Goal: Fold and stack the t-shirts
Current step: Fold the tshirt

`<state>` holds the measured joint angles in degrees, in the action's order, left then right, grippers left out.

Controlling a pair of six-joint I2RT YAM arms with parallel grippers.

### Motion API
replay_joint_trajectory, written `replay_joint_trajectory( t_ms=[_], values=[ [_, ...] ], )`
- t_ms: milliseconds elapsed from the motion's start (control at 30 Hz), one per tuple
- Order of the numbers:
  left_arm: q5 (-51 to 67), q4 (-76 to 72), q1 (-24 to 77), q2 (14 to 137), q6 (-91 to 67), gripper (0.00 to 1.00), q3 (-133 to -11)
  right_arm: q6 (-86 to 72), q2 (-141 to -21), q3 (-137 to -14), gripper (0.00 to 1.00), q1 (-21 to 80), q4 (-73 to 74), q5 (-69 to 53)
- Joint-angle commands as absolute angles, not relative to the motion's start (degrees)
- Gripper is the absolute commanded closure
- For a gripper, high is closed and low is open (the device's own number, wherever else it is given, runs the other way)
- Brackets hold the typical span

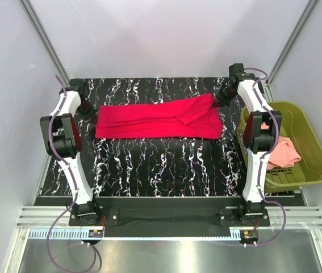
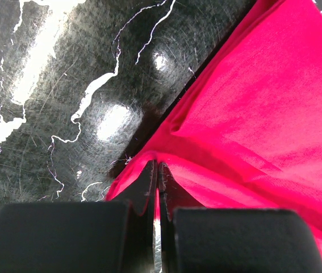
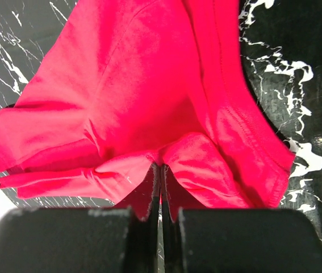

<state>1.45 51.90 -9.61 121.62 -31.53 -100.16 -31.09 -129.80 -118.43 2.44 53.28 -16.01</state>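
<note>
The red t-shirt [image 1: 158,120] lies on the far half of the black marbled table [image 1: 161,165], folded into a long band. Its long axis goes from left to right, almost parallel to the far edge of the table. The right end rises a little toward the far right corner.

The left gripper [image 2: 155,168] is fully closed, and it pinches the left end of the red t-shirt between its fingertips, low over the table. The right gripper [image 3: 159,168] is also fully closed and it pinches the right end, where the cloth gathers in small folds at the fingertips.

The pink t-shirt [image 1: 285,151] lies crumpled inside the olive-green basket [image 1: 314,136], just beside the right edge of the table.
</note>
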Motion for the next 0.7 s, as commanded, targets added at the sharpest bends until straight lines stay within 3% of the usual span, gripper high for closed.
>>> replay_joint_trajectory(
  t_ms=[0, 667],
  values=[
    [0.2, 50.9, -9.6, 121.2, -31.5, 1.00, -102.4, -31.3, -127.0, -120.1, 1.00, 1.9, 51.7, -15.8],
    [1.0, 52.1, -9.6, 125.9, -31.8, 1.00, -106.6, -31.6, -135.0, -126.4, 1.00, 1.6, 50.8, -19.1]
  ],
)
